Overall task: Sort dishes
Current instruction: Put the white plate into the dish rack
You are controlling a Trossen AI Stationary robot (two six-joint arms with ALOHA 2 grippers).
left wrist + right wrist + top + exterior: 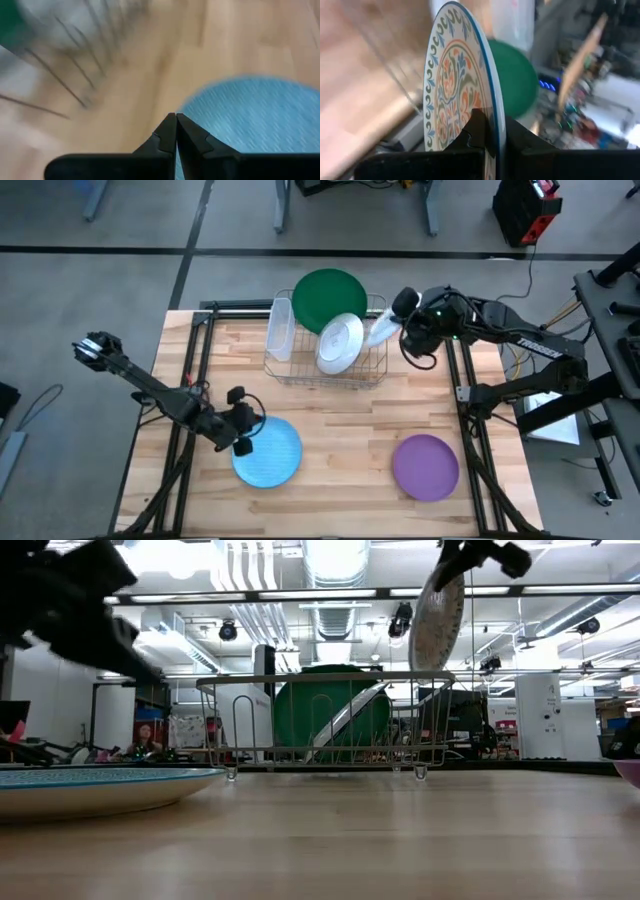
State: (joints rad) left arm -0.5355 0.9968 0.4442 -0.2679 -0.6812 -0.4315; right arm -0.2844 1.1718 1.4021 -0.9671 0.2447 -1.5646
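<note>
My right gripper (pixel 492 131) is shut on a blue-and-white patterned plate (pixel 455 85), held on edge above the right end of the wire rack (pixel 325 365). In the rack a dark green plate (pixel 329 297) stands at the far side. A pale plate (pixel 340 343) leans on the wires in front of it. On the table lie a light-blue plate (pixel 268 450) and a purple plate (pixel 425 467). My left gripper (pixel 176 120) is shut with nothing between its fingers. It is over the light-blue plate's left rim and raised off it in the low view. My right gripper pinches the patterned plate's rim (pixel 490 107) between its two fingers, one on the patterned face and one on the back. The fingers come from above. The plate (pixel 438 620) hangs below them on edge, slightly tilted, clear of the rack's top wire.
A clear plastic tub (pixel 280 330) stands on edge in the rack's left end. Bare wood lies between the rack and the two flat plates. The table frame's dark rails (pixel 463 380) run along both sides.
</note>
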